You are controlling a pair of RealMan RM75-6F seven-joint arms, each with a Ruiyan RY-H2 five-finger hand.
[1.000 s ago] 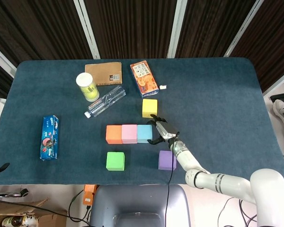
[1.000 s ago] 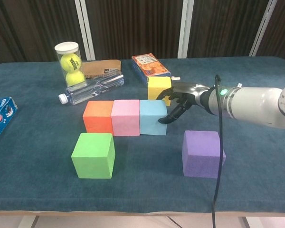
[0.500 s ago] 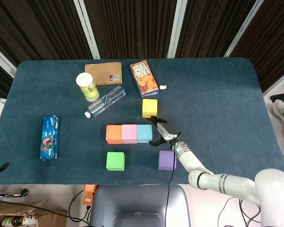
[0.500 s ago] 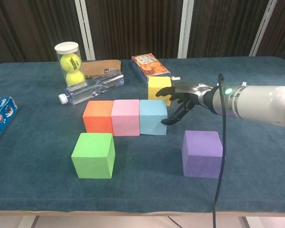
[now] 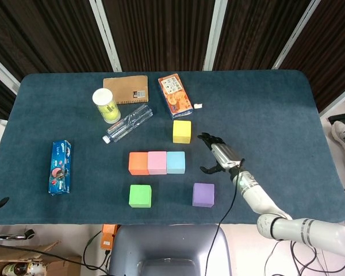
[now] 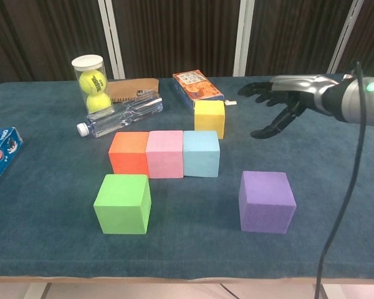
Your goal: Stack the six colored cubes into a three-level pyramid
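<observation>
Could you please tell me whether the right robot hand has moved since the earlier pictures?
Yes. The right robot hand has pulled rightward, away from the light blue foam cube, and is open.

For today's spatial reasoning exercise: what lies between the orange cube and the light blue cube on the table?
The pink cube sits between the orange cube and the light blue cube, the three side by side in one row. Both the head and chest views show it.

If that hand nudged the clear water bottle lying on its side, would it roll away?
Probably. The water bottle lies on its side and looks round, so a sideways push would likely roll it. It looks nearly empty, so it is probably light. The tennis ball tube just beside it might stop it.
</observation>
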